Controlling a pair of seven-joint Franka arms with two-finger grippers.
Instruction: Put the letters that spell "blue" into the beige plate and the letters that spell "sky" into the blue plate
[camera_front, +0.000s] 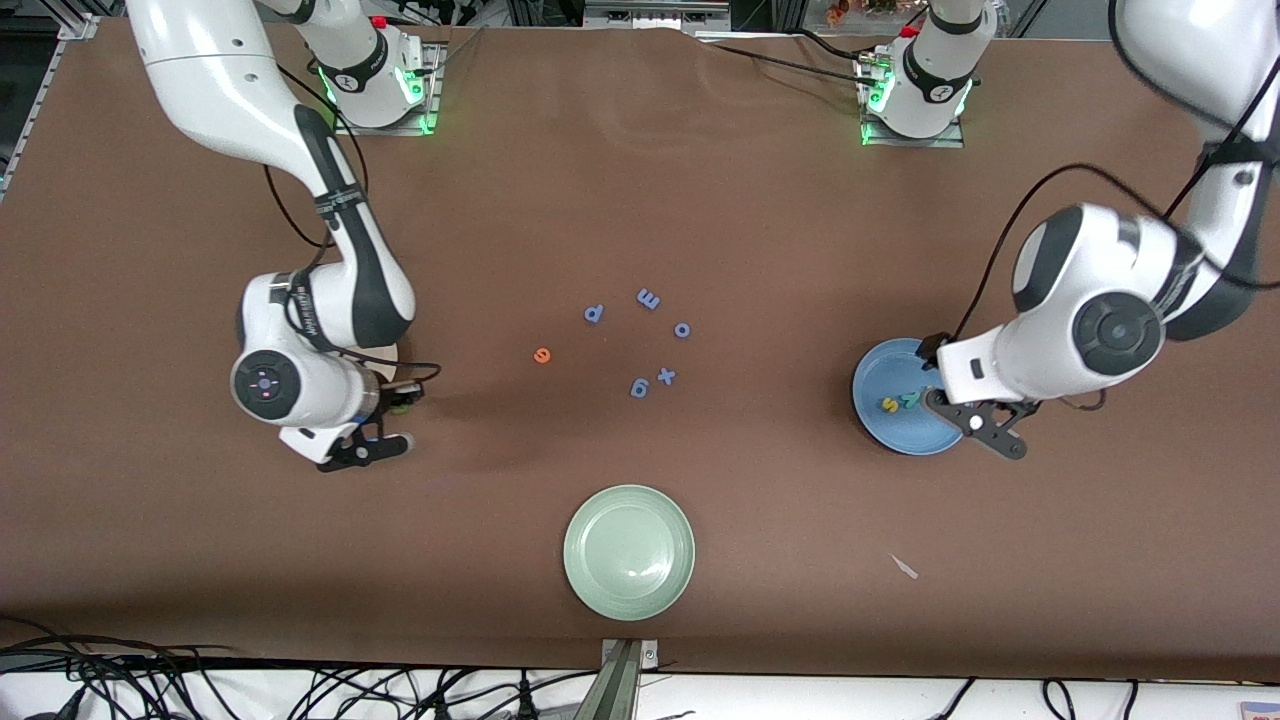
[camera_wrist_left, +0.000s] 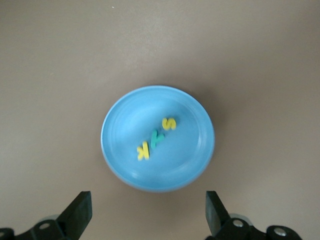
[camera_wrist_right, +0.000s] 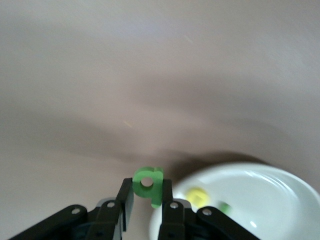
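Green b (camera_wrist_right: 148, 186) pinched in right gripper (camera_wrist_right: 147, 200) jaws beside beige plate (camera_wrist_right: 280, 200); left gripper (camera_wrist_left: 149, 212) jaws wide, empty, over blue plate (camera_wrist_left: 200, 150).

Two glossy white arms with dark grey joints, black cables, green-lit bases and black screw-studded pincer fingers (camera_wrist_left: 80, 212).

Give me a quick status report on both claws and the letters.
Left claw open over blue plate; s, k, y in. Right claw shut on green b by beige plate. Orange e waits.
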